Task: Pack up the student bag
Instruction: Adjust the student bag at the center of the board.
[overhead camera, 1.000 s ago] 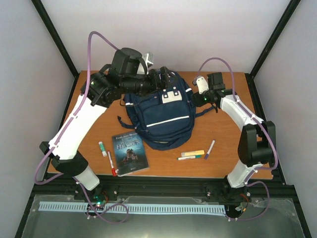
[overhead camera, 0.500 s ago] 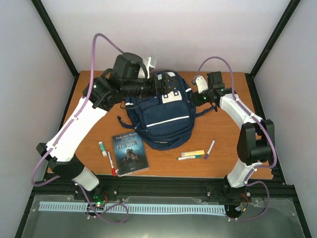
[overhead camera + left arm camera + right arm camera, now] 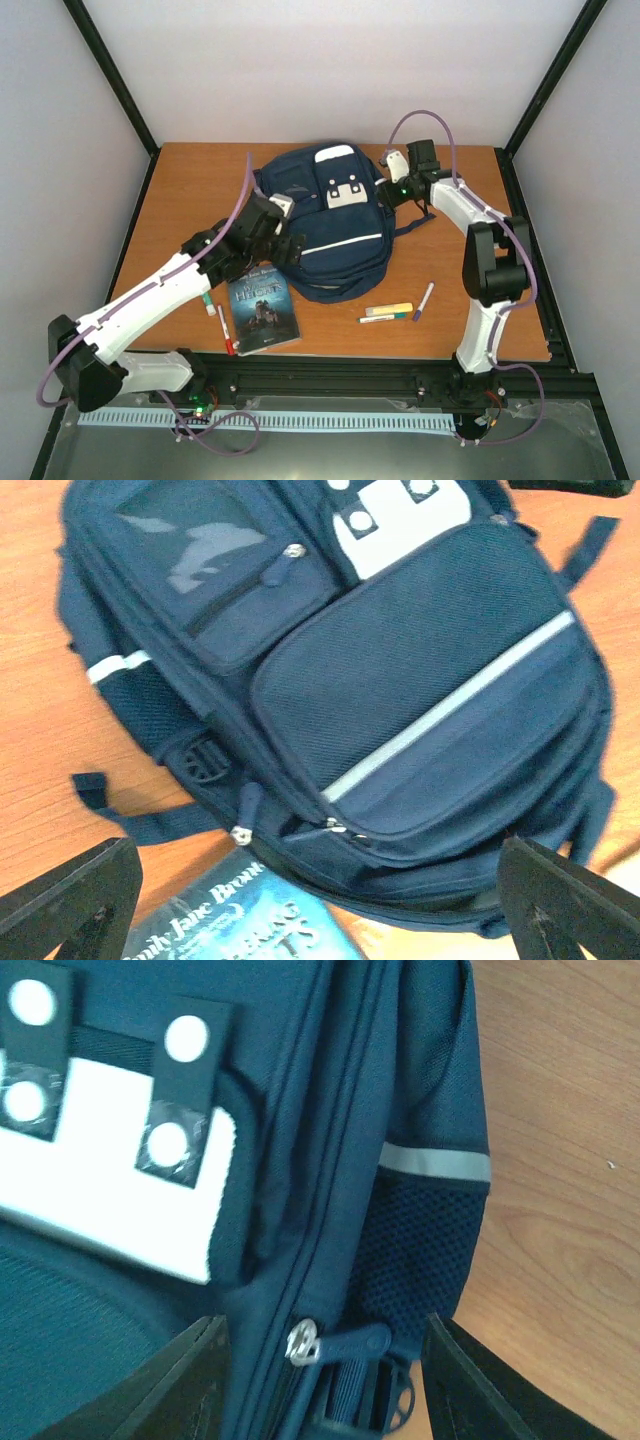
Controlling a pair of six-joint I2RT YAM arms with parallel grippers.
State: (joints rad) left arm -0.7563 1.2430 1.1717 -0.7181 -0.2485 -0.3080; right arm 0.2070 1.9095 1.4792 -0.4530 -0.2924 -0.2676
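Observation:
The navy student bag lies flat in the middle of the table, front pockets and white stripe up. My left gripper hovers wide open over its near-left corner, with nothing between the fingers. In the left wrist view the student bag fills the picture above the book. My right gripper is at the bag's right side. It stands open, its jaws straddling a zipper pull without touching it, beside the mesh side pocket.
A blue book lies in front of the bag. A green-capped stick and a red marker lie to its left. A yellow highlighter, a green pen and a purple pen lie at the near right.
My left arm has swung down from over the bag's top to its near-left corner, uncovering the top of the bag. The right gripper has shifted slightly down and sideways at the bag's side.

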